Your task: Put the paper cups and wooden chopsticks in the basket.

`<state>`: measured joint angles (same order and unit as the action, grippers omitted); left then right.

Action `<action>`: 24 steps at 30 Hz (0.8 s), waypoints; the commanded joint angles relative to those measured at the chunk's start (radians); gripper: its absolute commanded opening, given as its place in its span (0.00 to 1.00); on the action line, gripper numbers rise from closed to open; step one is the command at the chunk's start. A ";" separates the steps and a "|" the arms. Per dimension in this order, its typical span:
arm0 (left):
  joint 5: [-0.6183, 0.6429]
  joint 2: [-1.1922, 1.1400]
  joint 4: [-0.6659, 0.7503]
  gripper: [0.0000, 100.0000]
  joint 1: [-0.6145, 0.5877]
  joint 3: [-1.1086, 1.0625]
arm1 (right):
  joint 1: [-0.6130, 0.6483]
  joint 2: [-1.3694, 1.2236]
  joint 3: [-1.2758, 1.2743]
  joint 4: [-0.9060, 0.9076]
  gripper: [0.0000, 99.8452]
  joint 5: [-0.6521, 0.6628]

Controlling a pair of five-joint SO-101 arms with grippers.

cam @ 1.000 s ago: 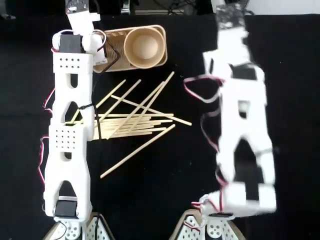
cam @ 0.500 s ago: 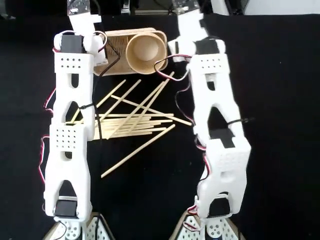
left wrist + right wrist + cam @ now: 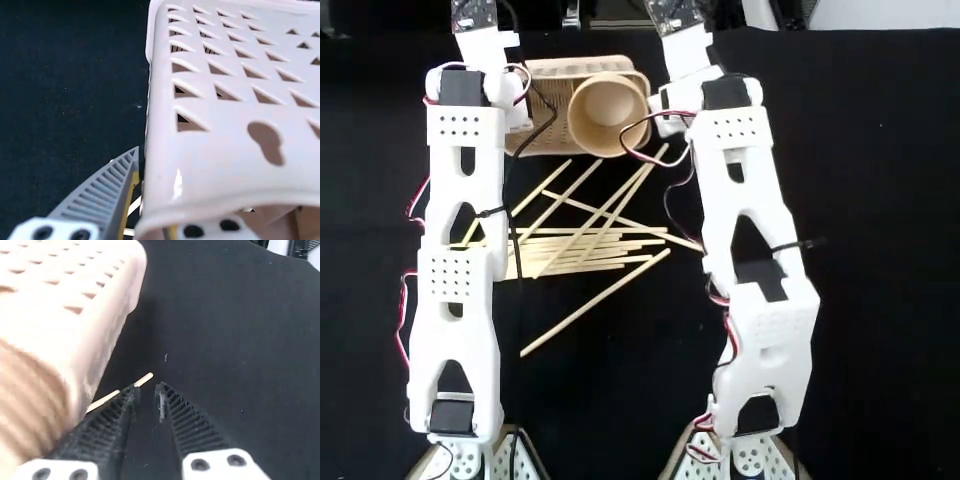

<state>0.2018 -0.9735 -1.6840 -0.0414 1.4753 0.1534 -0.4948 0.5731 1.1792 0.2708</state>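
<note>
A tan slotted basket [image 3: 555, 75] lies at the back of the black table, tilted, with a paper cup [image 3: 607, 112] in it, mouth facing up. Several wooden chopsticks [image 3: 590, 240] lie scattered in front of it, between the two arms. My left gripper [image 3: 520, 95] is at the basket's left end. In the left wrist view the basket wall [image 3: 225, 100] sits between the jaws, with one grey finger [image 3: 105, 195] outside it. My right gripper [image 3: 660, 105] is just right of the basket, slightly open with nothing between its fingers [image 3: 146, 388]. A chopstick tip [image 3: 145, 378] lies just past them, next to the basket [image 3: 65, 300].
One chopstick [image 3: 595, 303] lies apart, nearer the arm bases. The right half of the black table [image 3: 880, 200] holds nothing. Cables and dark gear run along the table's far edge.
My right arm has swung in from the right to the basket's right side. The basket and cup have shifted only slightly. The left arm has not moved.
</note>
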 commanded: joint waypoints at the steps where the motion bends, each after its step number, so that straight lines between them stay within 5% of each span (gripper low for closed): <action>1: -0.005 0.034 0.018 0.03 -0.007 0.007 | 0.026 0.084 0.008 0.017 0.08 0.009; 8: -0.005 0.034 0.017 0.03 -0.010 0.007 | 0.028 0.283 -0.314 -0.157 0.08 0.003; 16: -0.005 0.034 0.014 0.03 -0.008 0.007 | 0.061 0.670 -0.964 -0.671 0.08 0.003; 24: -0.003 0.035 0.017 0.03 -0.002 0.015 | 0.083 0.604 -1.015 -0.746 0.08 0.003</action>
<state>0.2018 -0.9735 -1.6840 -0.0414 1.4753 0.2148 0.1220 -0.4457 0.4856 0.2708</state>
